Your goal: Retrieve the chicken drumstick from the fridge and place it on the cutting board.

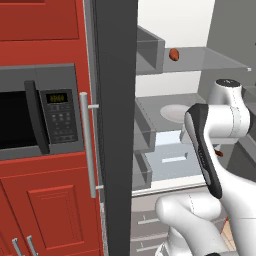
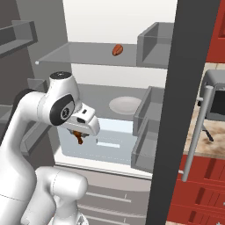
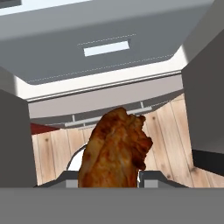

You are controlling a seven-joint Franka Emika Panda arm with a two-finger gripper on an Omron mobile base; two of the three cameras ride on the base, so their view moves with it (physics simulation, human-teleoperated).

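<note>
Hand view: gripper point(image 3: 109, 177) clamped on the chicken drumstick point(image 3: 114, 151), fingertips point(image 3: 151, 178) pressed against both sides of the reddish-brown meat, wooden floor planks beyond it. Right base view: drumstick dangling under the hand, in front of the open fridge point(image 2: 110, 118), level with the pale drawer point(image 2: 99, 145). Arm bent at the elbow, wrist turned down. Higher up, an orange-brown lump point(image 2: 117, 50) resting on the glass shelf point(image 2: 79, 55), well apart from the hand.
</note>
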